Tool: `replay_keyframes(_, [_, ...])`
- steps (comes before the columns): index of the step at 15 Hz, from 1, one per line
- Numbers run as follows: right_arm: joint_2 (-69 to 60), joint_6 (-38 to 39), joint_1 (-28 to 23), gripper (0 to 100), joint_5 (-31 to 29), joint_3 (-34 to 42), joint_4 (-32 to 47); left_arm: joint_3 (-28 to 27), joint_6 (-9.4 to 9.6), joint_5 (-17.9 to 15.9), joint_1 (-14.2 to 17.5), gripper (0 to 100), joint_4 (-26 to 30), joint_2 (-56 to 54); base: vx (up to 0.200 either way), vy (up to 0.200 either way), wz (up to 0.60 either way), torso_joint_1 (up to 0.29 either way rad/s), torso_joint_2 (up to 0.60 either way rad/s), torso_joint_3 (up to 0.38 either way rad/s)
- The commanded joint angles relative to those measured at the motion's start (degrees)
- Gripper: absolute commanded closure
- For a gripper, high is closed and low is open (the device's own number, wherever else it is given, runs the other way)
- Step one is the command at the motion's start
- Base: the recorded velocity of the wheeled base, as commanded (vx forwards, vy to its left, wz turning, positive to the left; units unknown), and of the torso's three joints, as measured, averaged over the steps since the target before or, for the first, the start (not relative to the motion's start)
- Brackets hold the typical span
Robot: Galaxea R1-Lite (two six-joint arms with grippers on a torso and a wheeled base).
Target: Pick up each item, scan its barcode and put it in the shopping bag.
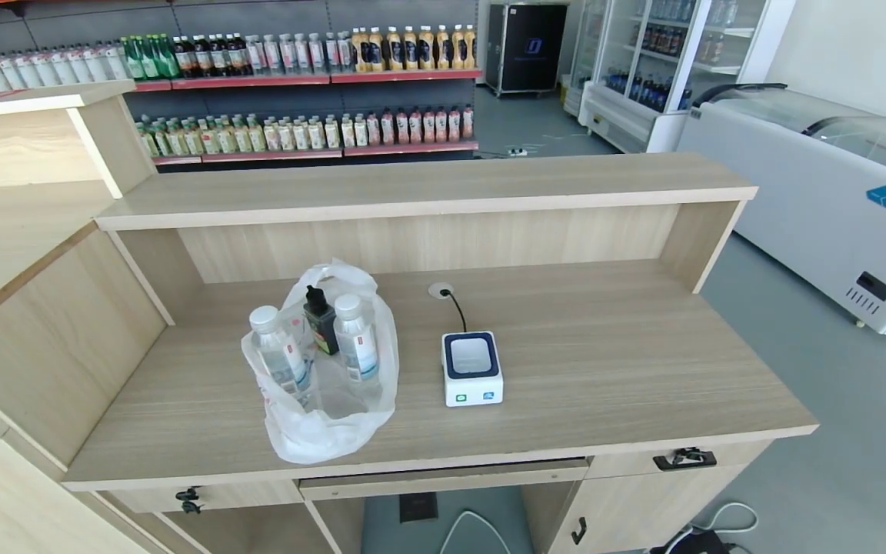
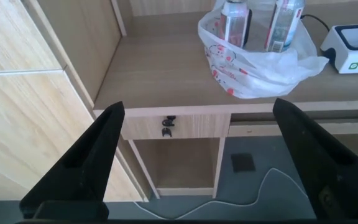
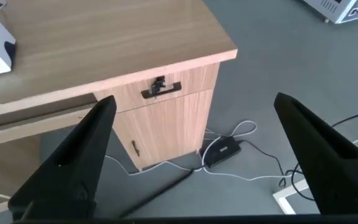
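Wide apart and holding nothing, my left fingers (image 2: 197, 106) and right fingers (image 3: 194, 99) are raised in front of the worktop (image 1: 604, 362). Left of centre in the head view, the shopping bag (image 1: 312, 431) holds three bottles (image 1: 356, 346), and the scanner (image 1: 472, 368) stands just to its right. I judge the bagging finished, so the next move calls only for staying off the bag.

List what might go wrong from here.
1. The limp bag sits near the counter's front edge with three bottles standing in it; a nudge might tip them or drag it off.
2. The open left claw faces that edge from in front; pushing in low, it might hit the counter.
3. The scanner's cable might get snagged.
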Motion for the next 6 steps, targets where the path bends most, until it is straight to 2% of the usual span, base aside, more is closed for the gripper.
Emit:
replay_keyframes(1, [-4.2,-0.1,0.5,0,0.1,0.3,0.4,0.0,-0.01,0.0,0.0,0,0.0,0.0,0.000,0.000,0.00,0.000,0.00,0.000])
replay_keyframes(6, [-4.2,-0.2,0.5,0,0.2,0.3,0.4,0.0,-0.01,0.0,0.0,0,0.0,0.0,0.000,0.000,0.00,0.000,0.00,0.000])
